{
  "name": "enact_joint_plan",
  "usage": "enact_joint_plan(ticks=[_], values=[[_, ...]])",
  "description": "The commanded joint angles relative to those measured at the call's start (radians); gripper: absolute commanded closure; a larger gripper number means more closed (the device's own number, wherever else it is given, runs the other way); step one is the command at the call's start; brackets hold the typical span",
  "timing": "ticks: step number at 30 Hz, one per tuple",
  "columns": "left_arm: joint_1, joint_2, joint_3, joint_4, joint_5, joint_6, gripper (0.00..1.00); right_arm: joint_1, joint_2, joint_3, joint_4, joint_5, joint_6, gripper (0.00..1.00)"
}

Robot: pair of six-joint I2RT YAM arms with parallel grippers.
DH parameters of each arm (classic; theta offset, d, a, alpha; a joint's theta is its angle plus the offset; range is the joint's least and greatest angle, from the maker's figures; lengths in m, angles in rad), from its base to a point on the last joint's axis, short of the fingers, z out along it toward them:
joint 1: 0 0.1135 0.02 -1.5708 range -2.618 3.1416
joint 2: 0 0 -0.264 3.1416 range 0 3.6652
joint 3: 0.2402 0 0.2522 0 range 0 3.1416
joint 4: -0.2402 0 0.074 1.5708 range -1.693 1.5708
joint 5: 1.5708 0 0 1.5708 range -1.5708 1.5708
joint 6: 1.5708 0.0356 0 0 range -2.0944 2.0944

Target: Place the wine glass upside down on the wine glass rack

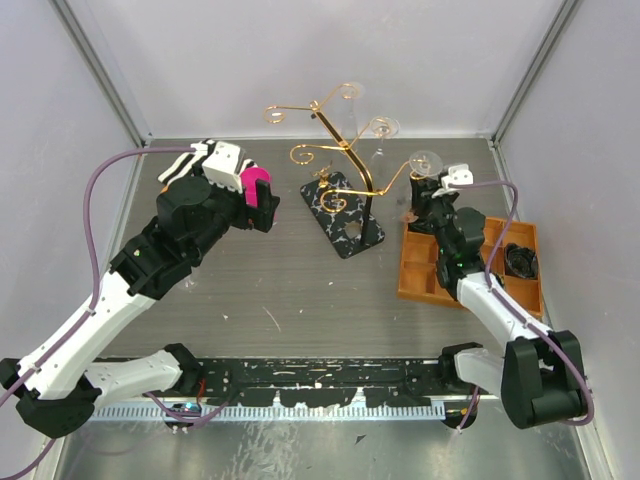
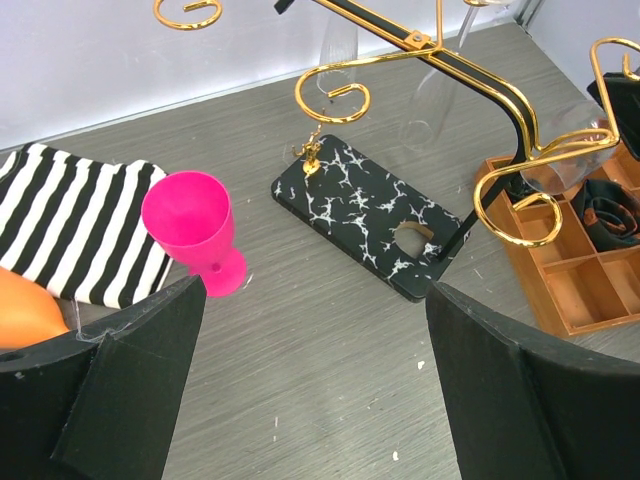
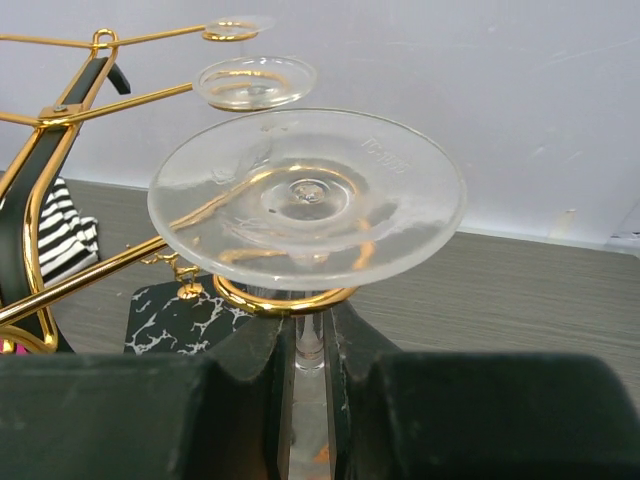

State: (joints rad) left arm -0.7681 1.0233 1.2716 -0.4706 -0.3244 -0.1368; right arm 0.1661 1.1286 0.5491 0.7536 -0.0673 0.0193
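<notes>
Wine glass [image 3: 306,195], clear, foot upward, stem clamped by right fingers [image 3: 250,375]; left fingers [image 2: 130,390] spread apart.

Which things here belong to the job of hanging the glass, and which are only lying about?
For the job:
glass
rack
right hand, gripping the glass stem

Lying about:
pink cup
striped cloth
tray
black item in the tray
</notes>
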Motion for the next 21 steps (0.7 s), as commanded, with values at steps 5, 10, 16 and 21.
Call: enact_joint_plan(ticks=[5, 10, 16, 21], values=[[0.003, -0.017, -0.009, 0.018, -0.007, 0.013, 0.02, -0.005, -0.116, -0.023, 0.093, 0.054, -0.026, 0.99], [0.003, -0.023, -0.010, 0.017, -0.008, 0.014, 0.02, -0.005, -0.150, -0.054, 0.086, -0.012, -0.057, 0.99], [0.004, -0.022, -0.010, 0.015, -0.003, 0.012, 0.02, -0.005, -0.179, -0.082, 0.088, -0.066, -0.069, 0.99], [0.003, -0.023, -0.010, 0.013, -0.004, 0.013, 0.02, -0.005, -0.189, -0.100, 0.101, -0.155, -0.084, 0.99]])
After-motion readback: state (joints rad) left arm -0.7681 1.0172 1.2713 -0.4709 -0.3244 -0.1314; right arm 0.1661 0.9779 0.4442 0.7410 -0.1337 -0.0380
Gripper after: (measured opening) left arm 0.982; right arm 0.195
